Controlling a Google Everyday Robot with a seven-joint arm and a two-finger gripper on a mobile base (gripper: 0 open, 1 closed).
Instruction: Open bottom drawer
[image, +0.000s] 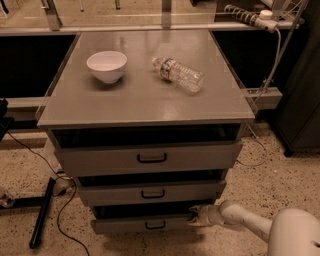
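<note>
The grey cabinet (145, 105) has three grey drawers, each with a small black loop handle. The bottom drawer (142, 224) is the narrowest and stands pulled out a little, with a dark gap above its front. Its handle (155, 225) sits at the middle of the front. My gripper (196, 216) reaches in from the lower right on a white arm (250, 226) and sits at the bottom drawer's upper right corner, touching its edge.
A white bowl (106, 65) and a clear plastic bottle (178, 74) lying on its side rest on the cabinet top. The top drawer (150, 157) and middle drawer (150, 192) also stand slightly out. Black cables and a black bar (41, 212) lie on the speckled floor at left.
</note>
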